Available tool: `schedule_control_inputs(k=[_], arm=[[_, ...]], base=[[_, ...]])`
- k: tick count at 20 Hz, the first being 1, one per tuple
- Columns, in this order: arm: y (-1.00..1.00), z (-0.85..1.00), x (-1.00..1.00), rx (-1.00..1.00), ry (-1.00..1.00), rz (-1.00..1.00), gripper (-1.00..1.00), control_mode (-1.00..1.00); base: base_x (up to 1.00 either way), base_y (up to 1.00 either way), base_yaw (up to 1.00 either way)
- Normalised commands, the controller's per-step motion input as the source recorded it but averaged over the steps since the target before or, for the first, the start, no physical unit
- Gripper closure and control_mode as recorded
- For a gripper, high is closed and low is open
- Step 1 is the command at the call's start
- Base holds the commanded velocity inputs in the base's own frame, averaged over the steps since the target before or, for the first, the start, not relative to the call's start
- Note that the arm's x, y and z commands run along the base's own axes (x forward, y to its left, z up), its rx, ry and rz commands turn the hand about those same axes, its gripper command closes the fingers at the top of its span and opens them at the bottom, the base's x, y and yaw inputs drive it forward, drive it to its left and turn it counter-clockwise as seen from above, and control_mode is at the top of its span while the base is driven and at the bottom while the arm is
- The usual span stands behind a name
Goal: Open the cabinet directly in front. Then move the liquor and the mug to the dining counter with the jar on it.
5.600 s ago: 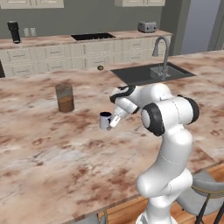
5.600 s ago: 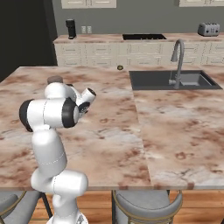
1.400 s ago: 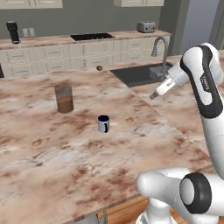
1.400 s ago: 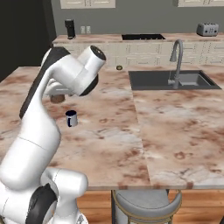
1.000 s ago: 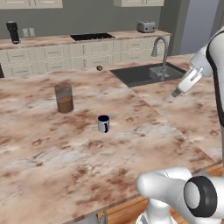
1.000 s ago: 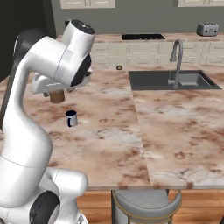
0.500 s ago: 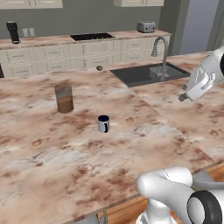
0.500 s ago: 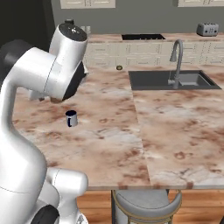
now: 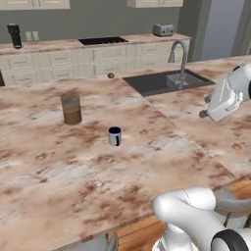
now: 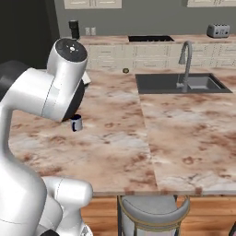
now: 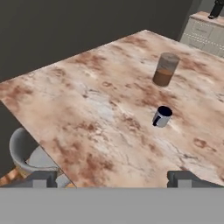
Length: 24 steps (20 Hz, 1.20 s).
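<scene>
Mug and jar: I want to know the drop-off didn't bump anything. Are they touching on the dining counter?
Apart. The left base view shows bare marble of the dining counter between the mug and the jar; the hand view shows the same gap.

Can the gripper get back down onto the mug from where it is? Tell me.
Probably yes: the mug stands alone on the dining counter, apart from the jar, and the open gripper overlooks it.

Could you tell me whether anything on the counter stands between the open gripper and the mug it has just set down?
Nothing visible does. In the hand view the mug stands upright on bare marble of the dining counter, ahead of the open jaws. The jar stands beyond the mug, apart from it, not in the path.
</scene>
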Motion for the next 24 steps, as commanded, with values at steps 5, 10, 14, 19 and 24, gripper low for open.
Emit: schedule_control_inputs(k=[5, 10, 14, 19, 24], arm=[[0.0, 0.0, 0.0, 0.0, 0.0, 0.0, -1.0, 1.0], [0.0, 0.0, 0.0, 0.0, 0.0, 0.0, -1.0, 1.0], [0.0, 0.0, 0.0, 0.0, 0.0, 0.0, -1.0, 1.0], [0.0, 0.0, 0.0, 0.0, 0.0, 0.0, -1.0, 1.0], [0.0, 0.0, 0.0, 0.0, 0.0, 0.0, -1.0, 1.0]], base=[[-0.96, -0.09, 0.0], [-0.53, -0.05, 0.0], [0.0, -0.02, 0.0], [-0.81, -0.71, -0.04], [-1.0, -0.85, -0.01]])
